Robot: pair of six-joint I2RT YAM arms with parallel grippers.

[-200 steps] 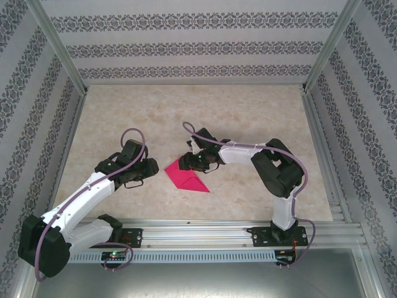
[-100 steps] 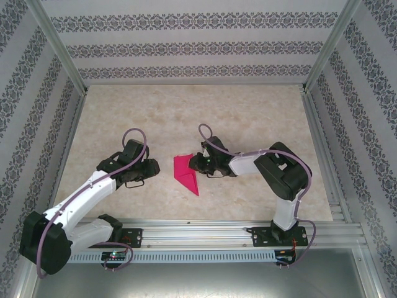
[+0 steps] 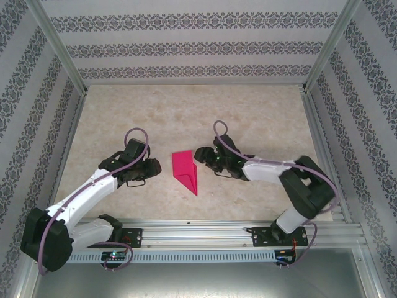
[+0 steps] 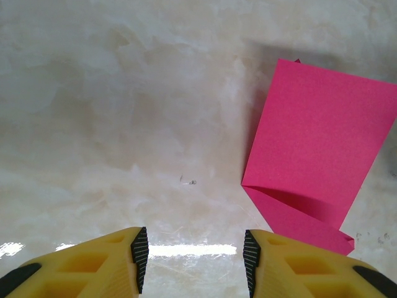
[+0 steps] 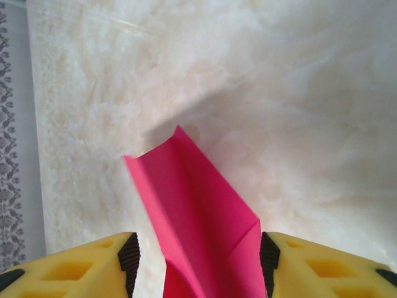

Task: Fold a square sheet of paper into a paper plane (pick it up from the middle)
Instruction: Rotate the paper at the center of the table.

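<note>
The magenta-pink sheet of paper (image 3: 186,172) lies on the table between the arms, folded into a narrow wedge whose point faces the near edge. In the left wrist view the paper (image 4: 316,136) lies flat, ahead and to the right of my left gripper (image 4: 195,257), which stands open over bare table. My left gripper (image 3: 155,169) is just left of the sheet. My right gripper (image 3: 200,154) is at its far right corner. In the right wrist view my right gripper (image 5: 198,264) is open, with a raised fold of the paper (image 5: 198,205) between the pads, against the right pad and apart from the left.
The beige marbled table (image 3: 248,112) is bounded by patterned walls and metal posts. An aluminium rail (image 3: 205,233) with both arm bases runs along the near edge.
The paper went from a wider triangle to a narrower folded wedge. My right gripper closed on it, then opened, and the right arm's elbow swung to the right. The left arm barely moved.
</note>
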